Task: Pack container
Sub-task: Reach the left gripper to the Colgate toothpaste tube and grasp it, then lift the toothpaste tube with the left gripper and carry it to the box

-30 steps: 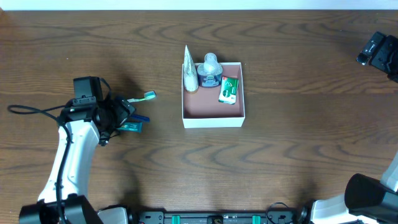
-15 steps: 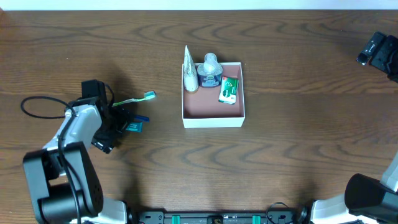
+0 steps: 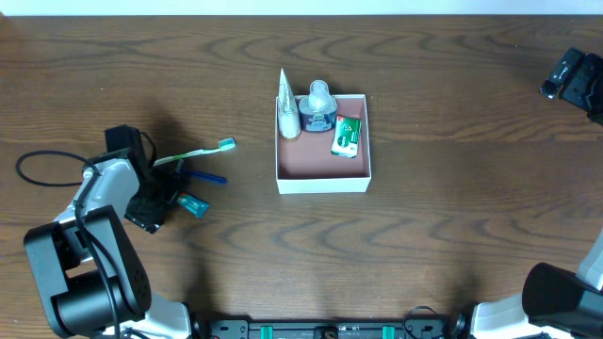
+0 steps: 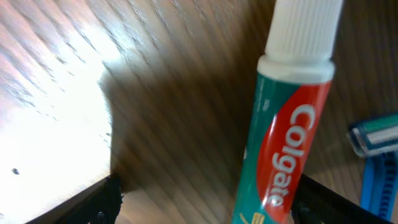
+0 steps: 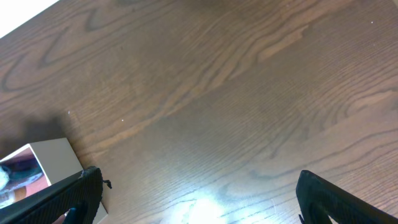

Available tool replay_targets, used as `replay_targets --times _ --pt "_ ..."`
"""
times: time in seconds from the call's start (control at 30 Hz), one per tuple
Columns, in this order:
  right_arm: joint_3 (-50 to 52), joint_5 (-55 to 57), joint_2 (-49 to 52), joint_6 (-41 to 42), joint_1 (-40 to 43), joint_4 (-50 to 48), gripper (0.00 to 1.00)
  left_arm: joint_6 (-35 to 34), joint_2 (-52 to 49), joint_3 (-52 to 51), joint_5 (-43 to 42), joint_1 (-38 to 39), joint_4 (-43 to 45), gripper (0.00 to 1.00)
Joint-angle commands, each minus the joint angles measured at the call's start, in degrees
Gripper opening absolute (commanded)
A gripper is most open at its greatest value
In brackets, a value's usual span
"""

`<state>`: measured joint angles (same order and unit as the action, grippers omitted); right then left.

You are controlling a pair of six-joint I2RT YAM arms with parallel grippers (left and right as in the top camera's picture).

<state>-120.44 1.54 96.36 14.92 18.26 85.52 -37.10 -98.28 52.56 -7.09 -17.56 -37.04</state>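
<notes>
Counter [image 3: 452, 235] is lying open around the container [image 3: 323, 181].
Left hand [image 4: 211, 198] is straddling the toothpaste [image 4: 283, 143], fingers [image 4: 102, 196] apart; right hand [image 5: 205, 190] is gaping too.

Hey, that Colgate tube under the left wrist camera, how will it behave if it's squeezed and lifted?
The Colgate tube looks soft-walled, so it will probably dent when squeezed rather than resist. Its smooth printed skin may slip a little. Lying flat, it seems unlikely to roll, though the round white cap end might pivot.

"Colgate" on the toothpaste tube [image 4: 283, 149]
</notes>
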Motion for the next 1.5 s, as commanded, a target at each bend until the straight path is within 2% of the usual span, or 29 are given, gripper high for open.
replay_targets --times 0.0,0.2,0.3,0.43,0.47,0.67,0.83,0.93,1.03,1.07,1.2,1.33,1.47 --pt "-0.7 0.6 -0.1 0.9 0.2 0.0 0.99 3.3 -1.8 0.2 0.8 -1.1 0.4 0.80" --pt "-0.7 0.6 -0.1 0.9 0.2 0.0 0.99 6.6 -1.8 0.2 0.7 -1.1 1.0 0.67" --pt "-0.7 0.6 -0.1 0.9 0.2 0.0 0.99 7.8 -1.8 0.2 0.7 -1.0 1.1 0.56" --pt "-0.7 0.6 -0.1 0.9 0.2 0.0 0.99 8.5 -1.8 0.2 0.7 -1.0 1.1 0.33" --pt "-0.7 0.6 -0.1 0.9 0.2 0.0 0.99 8.9 -1.8 0.2 0.7 -1.0 1.1 0.30" --pt "-0.7 0.6 -0.1 0.9 0.2 0.0 0.99 10.6 -1.8 0.2 -0.4 -1.0 0.9 0.27" --pt "-0.7 0.6 -0.1 0.9 0.2 0.0 0.99 13.7 -1.6 0.5 -6.9 -1.0 0.9 0.19" --pt "-0.7 0.6 -0.1 0.9 0.2 0.0 0.99 15.1 -1.2 1.1 -10.2 -1.0 0.6 0.19" --pt "-0.7 0.6 -0.1 0.9 0.2 0.0 0.99 15.3 -0.7 1.5 -10.4 -1.0 -0.1 0.19" --pt "-0.7 0.6 -0.1 0.9 0.2 0.0 0.99 15.6 -0.6 1.5 -10.5 -1.0 -0.2 0.15" --pt "-0.7 0.6 -0.1 0.9 0.2 0.0 0.99 16.4 0.5 1.6 -10.7 -1.0 -1.0 0.11" --pt "-0.7 0.6 -0.1 0.9 0.2 0.0 0.99 21.8 3.4 2.4 -17.2 -1.0 -1.1 0.10" --pt "-0.7 0.6 -0.1 0.9 0.2 0.0 0.99 24.3 8.5 4.9 -23.6 -1.0 -2.0 0.10"
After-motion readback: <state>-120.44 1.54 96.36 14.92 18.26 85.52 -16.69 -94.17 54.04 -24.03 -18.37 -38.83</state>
